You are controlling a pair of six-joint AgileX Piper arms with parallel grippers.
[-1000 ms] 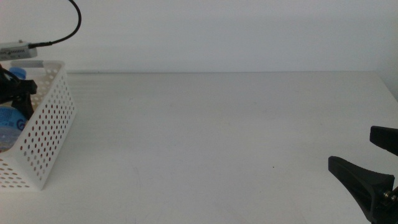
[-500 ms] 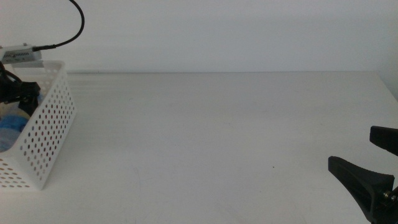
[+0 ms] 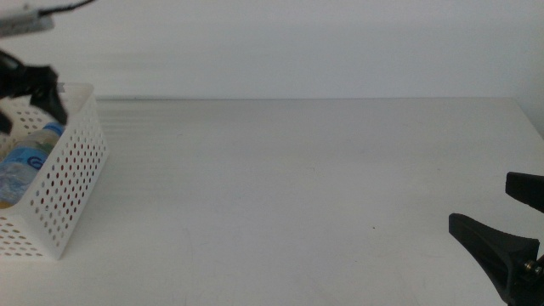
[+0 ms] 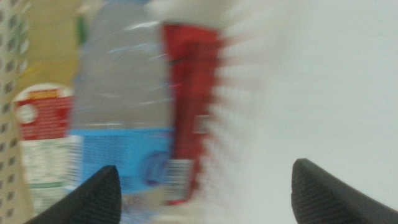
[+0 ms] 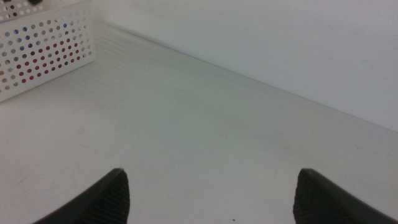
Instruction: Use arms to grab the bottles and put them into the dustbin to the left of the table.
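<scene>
Lying on the left end of the white surface, the perforated dustbin is the largest thing, light and stiff, and it already holds all three containers. Next in size, the yellow-juice bottle probably weighs the most; its smooth body could slip, so the labelled middle seems the best place to grip. The blue-labelled water bottle is thin, soft plastic and would dent. The slim red can is rigid but slippery.

Only the blurred left wrist view shows the three side by side; the middle view shows just the water bottle.

The left end effector hangs wide open and empty above the dustbin. The right end effector waits, open and empty, at the right near edge.
</scene>
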